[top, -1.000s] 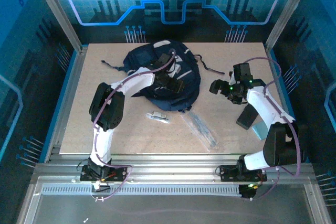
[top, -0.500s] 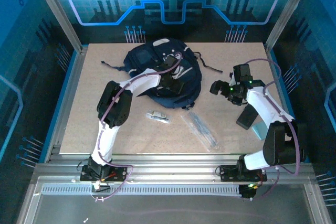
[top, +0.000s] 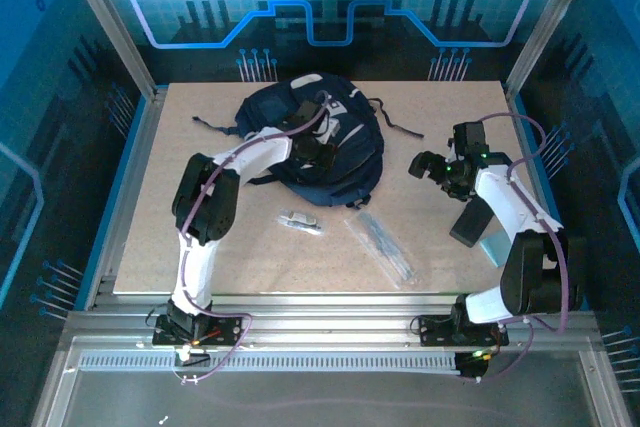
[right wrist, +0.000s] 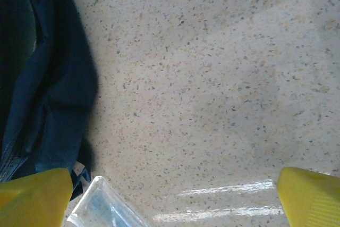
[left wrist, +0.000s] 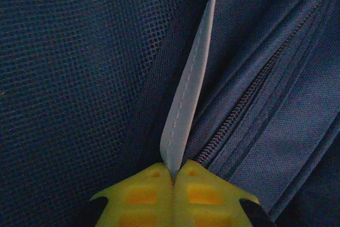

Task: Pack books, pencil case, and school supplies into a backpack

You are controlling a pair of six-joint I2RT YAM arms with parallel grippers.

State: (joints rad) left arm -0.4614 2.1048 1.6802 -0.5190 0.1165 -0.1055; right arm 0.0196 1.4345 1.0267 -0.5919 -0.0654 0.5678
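The navy backpack (top: 345, 162) lies at the back middle of the table. My left gripper (top: 318, 150) is pressed onto it. In the left wrist view its yellow fingers (left wrist: 207, 198) meet, shut on a pale grey strap (left wrist: 186, 104) beside the zipper (left wrist: 239, 115) of the backpack (left wrist: 79, 67). My right gripper (top: 424, 165) hovers open right of the bag, with bare table between its fingers (right wrist: 311, 195). The transparent pencil case (top: 380, 244) lies in front of the bag; its corner (right wrist: 103, 206) shows near the right gripper (right wrist: 172, 195). The small pale school supplies (top: 300, 221) lie left of it. The books are by the right arm.
A dark book (top: 470, 222) and a pale blue book (top: 492, 245) sit by the right arm at the table's right edge. Loose dark straps (top: 395, 127) trail from the bag. Metal frame posts and blue panels wall the table (top: 200, 257).
My left gripper has shut on the pale strap and shifted slightly back-left over the bag, whose fabric has shifted. The right gripper has drifted a little to the right, still open.
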